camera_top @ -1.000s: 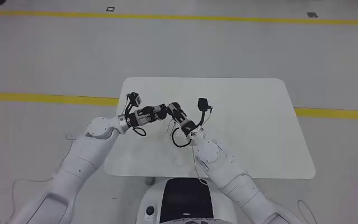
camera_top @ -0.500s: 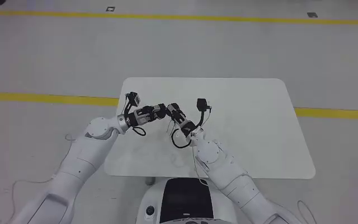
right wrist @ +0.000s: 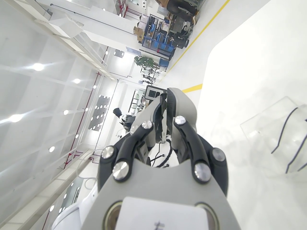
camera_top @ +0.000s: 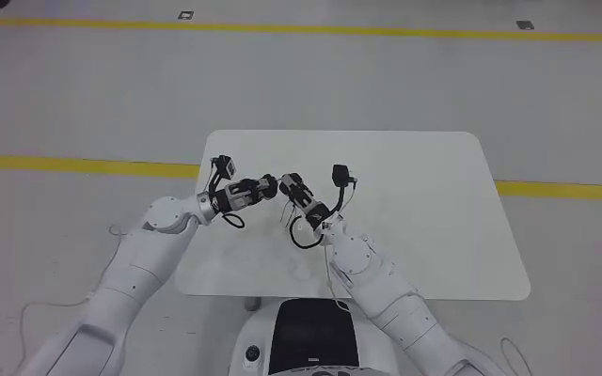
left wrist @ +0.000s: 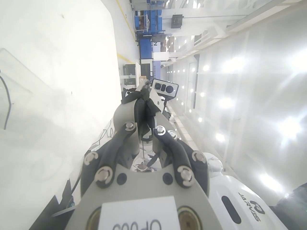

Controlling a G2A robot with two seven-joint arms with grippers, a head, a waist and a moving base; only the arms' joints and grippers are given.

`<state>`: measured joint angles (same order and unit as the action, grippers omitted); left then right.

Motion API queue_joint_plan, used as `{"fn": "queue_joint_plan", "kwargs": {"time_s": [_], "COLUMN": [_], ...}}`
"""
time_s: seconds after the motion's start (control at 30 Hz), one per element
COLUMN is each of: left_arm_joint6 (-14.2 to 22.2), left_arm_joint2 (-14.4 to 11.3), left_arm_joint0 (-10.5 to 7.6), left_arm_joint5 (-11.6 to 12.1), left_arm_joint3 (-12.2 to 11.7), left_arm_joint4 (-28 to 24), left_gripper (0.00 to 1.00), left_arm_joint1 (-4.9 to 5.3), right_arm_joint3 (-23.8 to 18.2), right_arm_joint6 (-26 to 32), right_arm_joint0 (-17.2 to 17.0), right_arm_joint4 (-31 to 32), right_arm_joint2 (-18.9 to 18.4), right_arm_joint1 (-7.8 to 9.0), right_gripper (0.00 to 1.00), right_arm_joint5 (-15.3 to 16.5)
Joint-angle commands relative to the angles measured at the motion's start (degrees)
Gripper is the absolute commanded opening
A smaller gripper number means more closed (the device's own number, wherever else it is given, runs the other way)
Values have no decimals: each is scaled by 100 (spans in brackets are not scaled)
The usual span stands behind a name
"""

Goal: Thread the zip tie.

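Note:
Both grippers are nearly tip to tip above the left half of the white table (camera_top: 423, 216). My left gripper (camera_top: 270, 184) comes in from the left and my right gripper (camera_top: 285, 181) from the near side. In the left wrist view the left gripper (left wrist: 144, 92) is shut, and a thin zip tie strand (left wrist: 142, 144) runs back between its fingers. The right gripper (right wrist: 165, 98) is shut as well, its tips a small gap away from the other gripper's. What it pinches is hidden between the pads. Thin dark strands lie below the two grippers.
A clear plastic tray (right wrist: 268, 130) holding dark spare zip ties (right wrist: 287, 130) lies on the table near the grippers, and the tray (left wrist: 14, 72) also appears in the left wrist view. A black cable (camera_top: 301, 235) loops off the right wrist. The table's right half is bare.
The two grippers have stayed close together at the same spot. I see only a very slight shift of the wrists.

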<state>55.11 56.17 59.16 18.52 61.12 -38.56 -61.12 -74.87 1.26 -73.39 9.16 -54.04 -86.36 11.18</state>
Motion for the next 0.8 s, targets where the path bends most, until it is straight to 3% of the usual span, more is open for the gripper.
{"fn": "queue_joint_plan", "kwargs": {"time_s": [0.0,0.17,0.2,0.27,0.63,0.7,0.73,0.77], "left_arm_joint6": [62,573,781,1058,1024,1143,1384,1680], "left_arm_joint2": [39,114,151,217,231,266,311,356], "left_arm_joint0": [6,-66,-108,-200,-208,-286,-334,-364], "left_arm_joint5": [6,-46,-77,-124,-200,-283,-239,-249], "left_arm_joint3": [-11,-135,-190,-308,-296,-411,-508,-628], "left_arm_joint4": [-35,31,29,9,-1,91,98,12], "left_gripper": [0,0,0,0,0,0,0,0], "left_arm_joint1": [10,59,79,107,112,137,161,181], "right_arm_joint3": [-51,-199,-199,-207,-152,-67,104,266], "right_arm_joint6": [29,694,1090,1213,1244,1918,2737,3150], "right_arm_joint0": [-39,-126,-124,-121,-119,-34,67,161], "right_arm_joint4": [39,-24,-50,-84,-61,-134,-576,-851], "right_arm_joint2": [-52,-290,-370,-433,-476,-476,-528,-648], "right_arm_joint1": [16,110,151,169,182,221,252,283], "right_gripper": [100,100,100,100,100,100,100,100], "right_arm_joint5": [20,229,195,124,75,312,595,809]}}
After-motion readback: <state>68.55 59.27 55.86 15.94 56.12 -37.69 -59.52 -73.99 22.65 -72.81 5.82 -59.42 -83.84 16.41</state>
